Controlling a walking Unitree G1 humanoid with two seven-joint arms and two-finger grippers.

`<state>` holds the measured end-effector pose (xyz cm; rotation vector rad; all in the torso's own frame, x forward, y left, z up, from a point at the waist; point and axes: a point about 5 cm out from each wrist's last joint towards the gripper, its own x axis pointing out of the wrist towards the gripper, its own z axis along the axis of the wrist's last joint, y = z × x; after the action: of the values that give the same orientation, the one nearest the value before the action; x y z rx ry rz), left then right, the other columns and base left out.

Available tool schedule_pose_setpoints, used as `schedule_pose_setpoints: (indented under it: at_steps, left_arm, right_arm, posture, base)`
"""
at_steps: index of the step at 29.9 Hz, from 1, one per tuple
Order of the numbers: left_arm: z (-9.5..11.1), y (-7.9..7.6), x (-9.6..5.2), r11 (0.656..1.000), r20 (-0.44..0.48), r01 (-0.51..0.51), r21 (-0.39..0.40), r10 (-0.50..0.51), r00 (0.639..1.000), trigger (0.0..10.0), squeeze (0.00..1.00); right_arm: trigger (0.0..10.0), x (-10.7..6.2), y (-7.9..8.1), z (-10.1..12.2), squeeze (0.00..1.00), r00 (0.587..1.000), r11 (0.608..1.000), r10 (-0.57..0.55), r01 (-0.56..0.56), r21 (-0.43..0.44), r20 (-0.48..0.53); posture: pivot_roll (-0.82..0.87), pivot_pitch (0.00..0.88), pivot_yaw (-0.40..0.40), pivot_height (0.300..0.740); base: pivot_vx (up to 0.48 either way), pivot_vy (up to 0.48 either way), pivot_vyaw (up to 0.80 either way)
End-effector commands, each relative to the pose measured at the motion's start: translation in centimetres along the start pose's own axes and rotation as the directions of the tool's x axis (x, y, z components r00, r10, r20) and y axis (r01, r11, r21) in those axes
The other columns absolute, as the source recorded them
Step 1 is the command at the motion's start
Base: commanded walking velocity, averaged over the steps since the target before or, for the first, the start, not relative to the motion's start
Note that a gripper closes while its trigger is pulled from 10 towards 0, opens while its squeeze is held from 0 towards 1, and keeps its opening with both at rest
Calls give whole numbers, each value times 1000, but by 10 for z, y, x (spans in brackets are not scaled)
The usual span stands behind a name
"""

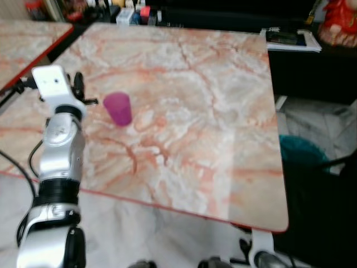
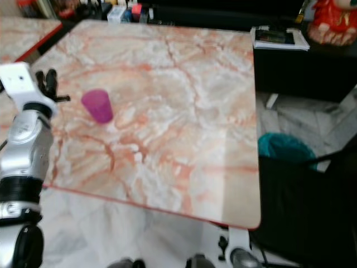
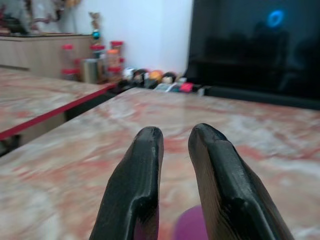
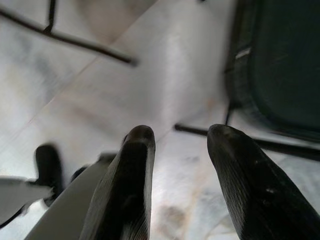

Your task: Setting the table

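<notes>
One cup: a purple cup (image 1: pixel 117 108) stands upright on the desk (image 1: pixel 184 128), toward its left part; whether anything is in it cannot be told.
Left pincer: the left pincer (image 3: pixel 175 150) hovers just left of the cup, fingers slightly parted, gripping nothing.
Right pincer: the right pincer (image 4: pixel 177 137) hangs over the marble floor (image 4: pixel 150 65), fingers apart, empty.
Bin: a teal bin (image 2: pixel 284 148) sits right of the desk; contents unclear.
</notes>
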<state>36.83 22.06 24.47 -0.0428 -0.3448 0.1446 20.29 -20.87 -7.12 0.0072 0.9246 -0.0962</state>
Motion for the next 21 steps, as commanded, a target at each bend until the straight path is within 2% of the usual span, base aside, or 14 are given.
schedule_pose_setpoints:
  at_steps: [1,5,8,10,11,12,15,17,20,21]
  left_arm:
    - [10,7,2,1000,25,-12,-10,13,1000,10000,0]
    - [10,8,5,998,10,-21,-66,22,1000,10000,0]
    - [13,5,13,990,-16,-10,-143,8,1000,10000,0]
    - [14,5,14,988,-20,-6,-156,3,1000,10000,0]
    - [15,4,21,987,-60,3,-161,-13,998,10000,0]
    - [15,4,21,987,-60,3,-161,-13,998,10000,0]
    - [12,5,33,985,-181,-3,-175,-29,983,10000,0]
    - [7,9,40,991,-271,-29,-132,-8,962,10000,0]
    - [5,9,43,990,-312,-21,-138,-23,950,10000,0]
    - [3,9,45,991,-354,-17,-135,-32,935,10000,0]
  right_arm:
    - [10000,0,5,-6,0,1000,1000,11,-11,13,-18]
    - [10000,0,6,-6,0,1000,1000,12,-12,13,-20]
    - [10000,0,6,-7,0,1000,1000,12,-12,13,-22]
    - [10000,0,6,-7,0,1000,1000,12,-12,13,-22]
    - [10000,0,6,-7,0,1000,1000,13,-13,15,-21]
    - [10000,0,6,-7,0,1000,1000,13,-13,15,-21]
    - [10000,0,7,-7,0,1000,1000,15,-15,17,-20]
    - [10000,0,8,-7,0,1000,1000,18,-18,18,-20]
    - [10000,0,8,-6,0,1000,1000,19,-18,19,-20]
    - [10000,0,8,-6,0,1000,1000,19,-19,19,-20]
  posture:
    - [18,168,-22,740]
    - [18,169,-21,740]
    - [20,171,-17,740]
    - [20,171,-17,740]
    - [22,171,-13,740]
    - [22,171,-13,740]
    - [27,174,-11,740]
    - [28,176,-8,740]
    - [25,180,-7,740]
    - [28,191,-3,740]
  base:
    - [0,0,0]
    - [0,0,0]
    - [0,0,0]
    - [0,0,0]
    - [0,0,0]
    - [0,0,0]
    - [0,0,0]
    - [0,0,0]
    - [0,0,0]
    - [0,0,0]
